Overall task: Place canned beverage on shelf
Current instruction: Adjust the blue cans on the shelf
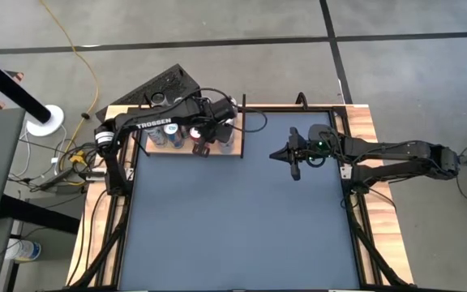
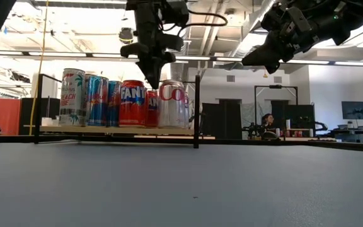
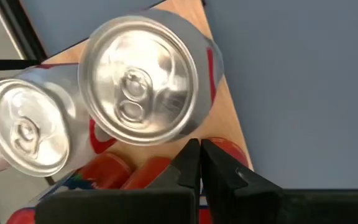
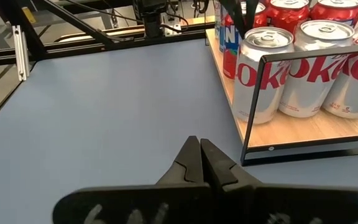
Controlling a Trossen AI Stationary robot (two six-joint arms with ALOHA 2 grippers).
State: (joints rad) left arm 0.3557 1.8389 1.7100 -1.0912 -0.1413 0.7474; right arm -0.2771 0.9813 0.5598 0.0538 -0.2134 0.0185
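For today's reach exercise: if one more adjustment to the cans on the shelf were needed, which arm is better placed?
Probably left. The left gripper hangs shut directly above the cans on the shelf, while the right gripper waits over bare blue tabletop.

Robotics lab or workshop, industrial hall type. High view: bare concrete floor [image 1: 217, 24] with dark seam lines across top of frame, yellow cable [image 1: 83, 57] trailing upper left, blue desk [image 1: 242, 219] on framed stand. Low view: exposed ceiling [image 2: 74, 25] with strip lights along top — further workstations with monitors [image 2: 356, 110] at right, person [image 2: 268, 121] seated right of centre, far back.
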